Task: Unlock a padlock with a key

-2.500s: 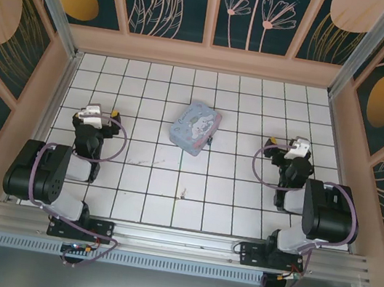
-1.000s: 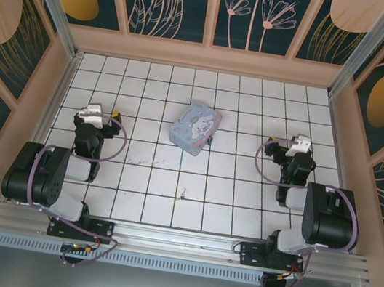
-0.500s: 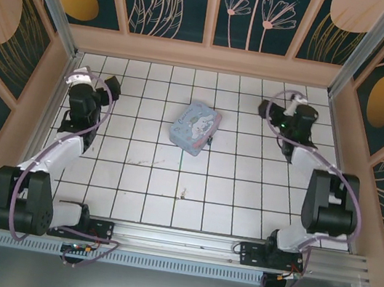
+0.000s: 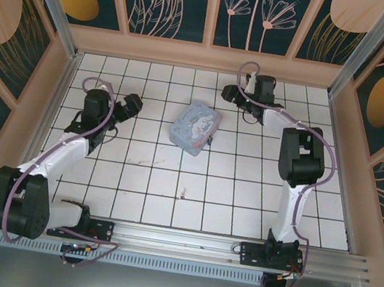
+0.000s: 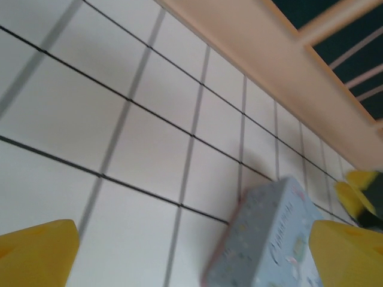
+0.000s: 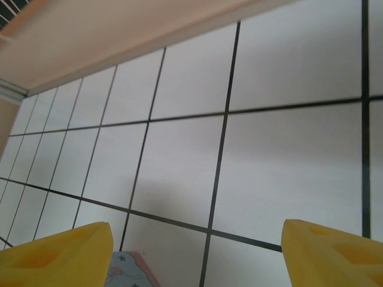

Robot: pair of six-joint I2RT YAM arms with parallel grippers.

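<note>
Saw the left gripper (image 4: 129, 103) out over the white tiled table (image 4: 242, 196), to the left of the pastel-blue box (image 4: 196, 127), apart from it and pointed toward it. In the left wrist view, found its jaws standing wide apart, one yellow fingertip (image 5: 37, 251) in each lower corner, with only tiles between them and the box (image 5: 269, 245) ahead. Saw there also, beyond the box at the right edge, the yellow tips of the right gripper (image 5: 355, 191).

From above, found the right gripper (image 4: 231, 93) near the far wall (image 4: 206, 57), behind the box and a little to its right, not touching it. In the right wrist view, noted its jaws also apart and holding nothing, with bare tiles between them and a corner of the box (image 6: 128, 276) at the lower edge.

Made out the padlock (image 4: 208, 141) as a small dark spot on the table, just beside the near right edge of the box; could not tell whether touching it. Made out the key (image 4: 180, 194) as a tiny pale sliver, lying alone on a tile nearer to the arm bases, well apart from the padlock and from both grippers.
</note>
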